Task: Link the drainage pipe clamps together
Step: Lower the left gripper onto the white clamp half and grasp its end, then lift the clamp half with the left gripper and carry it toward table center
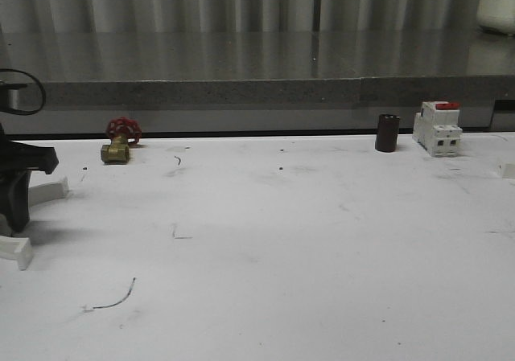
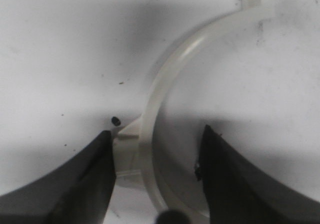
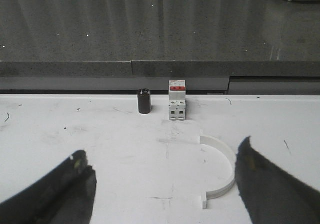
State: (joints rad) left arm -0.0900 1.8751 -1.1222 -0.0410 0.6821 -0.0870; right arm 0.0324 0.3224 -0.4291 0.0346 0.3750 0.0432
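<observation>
Item one: we find a white plastic semicircular clamp half (image 2: pixel 150 109) lying on the white table (image 1: pixel 282 240) at its left edge, between the spread fingers of our left gripper (image 2: pixel 157 159).

Item two: a second white half-ring (image 3: pixel 220 166) lies ahead of our right gripper (image 3: pixel 165 184), fingers wide apart, near a white boxy breaker with red top (image 3: pixel 177 100).

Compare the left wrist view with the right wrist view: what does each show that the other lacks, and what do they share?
Left wrist view alone: a clamp half lying between the open fingers of the left tool, its lug beside one finger.

Right wrist view alone: the other clamp half ahead of the open right tool, plus a black cylinder, a red-topped breaker and a grey counter.

Both: the white table, dark fingers, one white half-ring.
</observation>
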